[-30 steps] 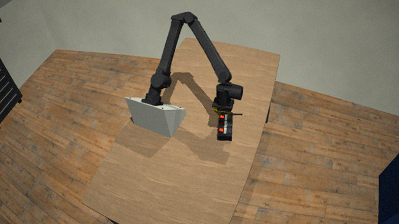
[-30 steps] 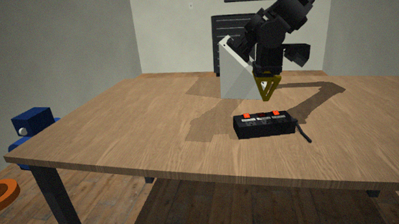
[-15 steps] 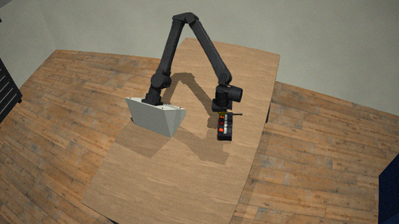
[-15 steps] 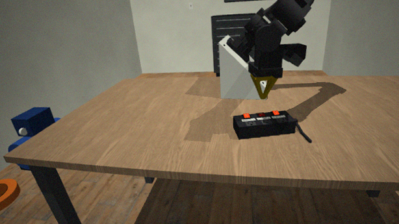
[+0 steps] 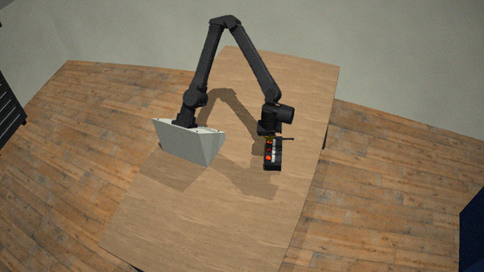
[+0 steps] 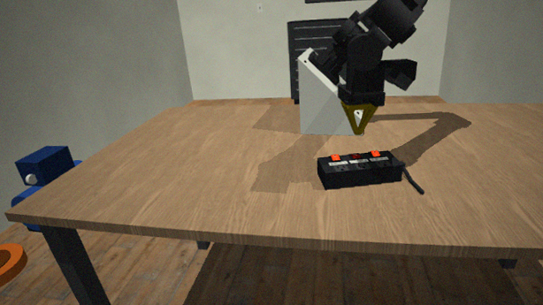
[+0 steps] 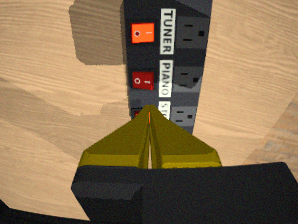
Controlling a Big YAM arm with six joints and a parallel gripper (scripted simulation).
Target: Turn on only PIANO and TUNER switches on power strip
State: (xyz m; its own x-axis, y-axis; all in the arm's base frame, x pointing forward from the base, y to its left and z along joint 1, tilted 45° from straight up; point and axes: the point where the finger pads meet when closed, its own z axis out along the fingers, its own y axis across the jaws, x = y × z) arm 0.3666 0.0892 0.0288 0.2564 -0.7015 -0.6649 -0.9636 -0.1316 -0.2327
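The black power strip (image 5: 274, 165) (image 6: 359, 172) (image 7: 189, 63) lies flat on the table, the right way up. In the wrist view the TUNER switch (image 7: 143, 32) (image 6: 375, 153) glows bright orange. The PIANO switch (image 7: 143, 82) (image 6: 355, 156) is dark red. The third switch (image 6: 335, 157) (image 5: 268, 158) is bright orange; in the wrist view my fingers hide it and most of its label. My gripper (image 5: 269, 137) (image 6: 360, 133) (image 7: 149, 112) is shut with nothing between the fingers. It points down, a little above the strip, with its tip over the PIANO switch.
The strip's cable (image 6: 413, 183) runs off its TUNER end. The arm's white base block (image 5: 190, 142) (image 6: 318, 104) stands behind the strip. A blue object (image 6: 45, 165) and an orange ring (image 6: 0, 262) are beyond the table's left edge.
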